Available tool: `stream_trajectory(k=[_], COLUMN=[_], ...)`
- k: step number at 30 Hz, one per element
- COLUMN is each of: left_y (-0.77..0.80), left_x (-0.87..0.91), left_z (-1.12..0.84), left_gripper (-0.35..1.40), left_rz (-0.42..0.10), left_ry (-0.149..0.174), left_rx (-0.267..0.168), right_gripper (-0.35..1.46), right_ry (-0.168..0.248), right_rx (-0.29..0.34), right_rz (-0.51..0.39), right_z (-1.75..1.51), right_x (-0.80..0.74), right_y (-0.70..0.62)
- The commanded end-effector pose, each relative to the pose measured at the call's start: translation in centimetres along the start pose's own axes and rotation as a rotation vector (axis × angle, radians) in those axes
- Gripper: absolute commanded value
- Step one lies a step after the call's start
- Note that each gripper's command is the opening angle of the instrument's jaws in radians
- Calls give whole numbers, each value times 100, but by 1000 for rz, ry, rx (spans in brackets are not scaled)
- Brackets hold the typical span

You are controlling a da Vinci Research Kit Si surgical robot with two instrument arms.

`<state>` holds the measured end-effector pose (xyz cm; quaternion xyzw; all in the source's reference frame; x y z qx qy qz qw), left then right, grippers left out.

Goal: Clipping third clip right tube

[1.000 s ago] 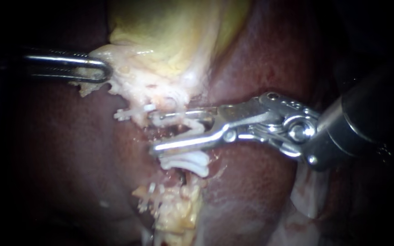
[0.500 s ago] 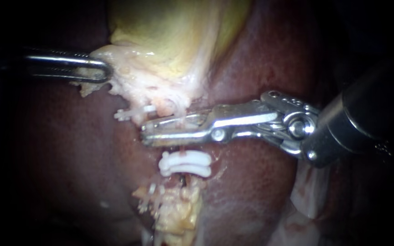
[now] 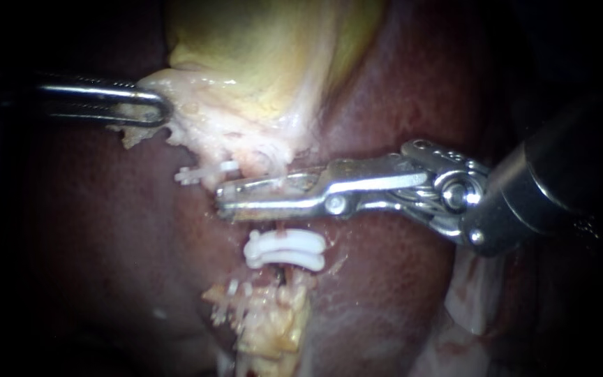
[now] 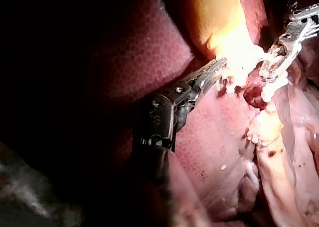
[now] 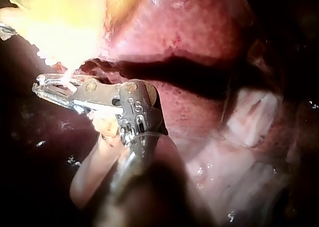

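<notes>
Closing on the right tube point(image 3: 279, 230): the right instrument point(image 3: 226, 201) has its claw squeezed almost flat across it, and a white clip point(image 3: 273, 185) shows through the slot. Just near of it, two set clips point(image 3: 284, 251) sit side by side on the tube.

Judgement: the third clip is being pressed home. Release and withdrawal remain.

The left instrument point(image 3: 162, 108), far left, has its claw closed on the gallbladder point(image 3: 246, 70) edge. The endoscope shows that grip on pale tissue plainly, while the left wrist view shows it less clearly.

The right wrist view gives the right claw side-on before the liver point(image 5: 199, 28). The set clips cannot be made out there.
</notes>
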<state>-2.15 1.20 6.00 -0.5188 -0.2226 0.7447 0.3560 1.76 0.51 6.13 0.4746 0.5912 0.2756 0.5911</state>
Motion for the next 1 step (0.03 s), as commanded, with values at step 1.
stream_trajectory(k=[1], left_y=[0], left_x=[0], left_z=[0], left_gripper=[-35], left_rz=[0], left_ry=[0], left_rx=[0], right_gripper=[-35], right_ry=[-1], right_rx=[0], right_rz=[-1], right_z=[0], right_x=[-2], right_y=[1])
